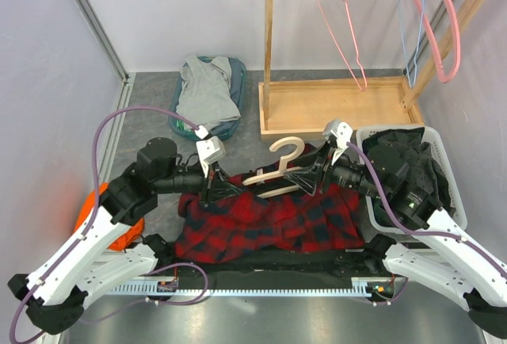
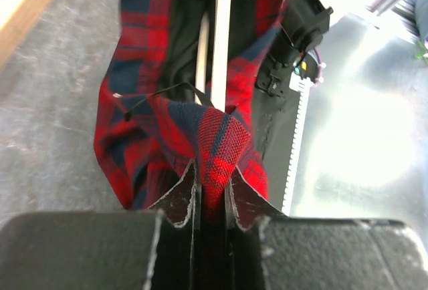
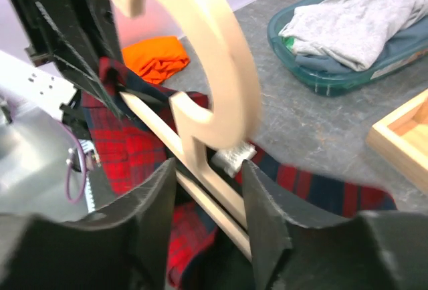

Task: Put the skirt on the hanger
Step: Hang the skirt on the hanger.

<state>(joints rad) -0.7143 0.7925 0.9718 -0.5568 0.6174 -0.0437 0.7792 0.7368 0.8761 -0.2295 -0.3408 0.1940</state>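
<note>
The red and navy plaid skirt [image 1: 269, 221] lies bunched between the two arms. A pale wooden hanger [image 1: 277, 171] rests tilted over its far edge. My left gripper [image 1: 218, 188] is shut on a fold of the skirt [image 2: 214, 143], which rises in a peak from between the fingers [image 2: 180, 200]; the hanger's bars [image 2: 224, 36] run away just beyond. My right gripper [image 1: 305, 177] is open. In the right wrist view its jaws stand apart on either side of the hanger's neck [image 3: 200, 136], the hook [image 3: 200, 49] curves above, and the skirt [image 3: 134, 150] lies under it.
A wooden rack [image 1: 333, 102] stands at the back with pink wire hangers [image 1: 341, 27] and a blue one [image 1: 410, 35]. The white basket [image 1: 390, 129] of dark clothes is at the right. A teal bin [image 1: 239, 82] holds a grey garment, and an orange cloth [image 1: 95, 209] lies at the left.
</note>
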